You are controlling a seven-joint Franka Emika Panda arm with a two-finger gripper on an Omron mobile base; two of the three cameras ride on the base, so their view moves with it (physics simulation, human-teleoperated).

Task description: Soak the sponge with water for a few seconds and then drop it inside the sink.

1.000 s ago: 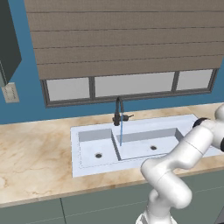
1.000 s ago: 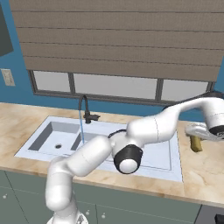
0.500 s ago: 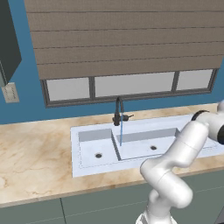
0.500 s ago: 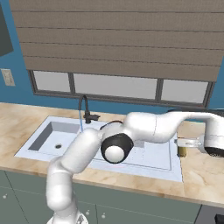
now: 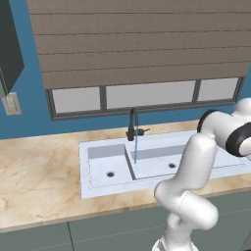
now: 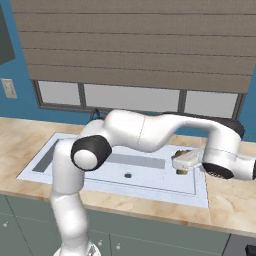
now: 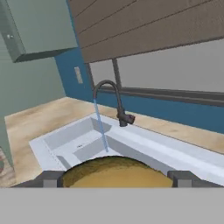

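Observation:
Held at the bottom of the hand view, the yellow-orange sponge [image 7: 113, 173] sits between the two dark fingertips [image 7: 50, 178], with my gripper [image 7: 114, 177] shut on it. In the right base view the gripper [image 6: 181, 167] holds the sponge [image 6: 183, 171] just above the right rim of the pale sink [image 6: 150, 175]. The dark faucet [image 7: 116, 100] stands ahead and to the left, and a thin pale-blue stream of water [image 7: 100, 127] falls from it into the sink [image 7: 65, 140]. From the left base view I see the water [image 5: 136, 149] dropping beside the divider between the sink's [image 5: 86, 147] two basins.
Marble counter [image 6: 230, 200] surrounds the sink. A window with brown blinds [image 5: 137, 54] runs along the blue back wall. A grey-green cabinet [image 7: 35, 26] hangs at the upper left, and an outlet [image 5: 11, 104] is on the wall.
The hand has turned and carried the sponge from the counter right of the sink leftward to the sink's right rim. The arm's elbow swung across the basin.

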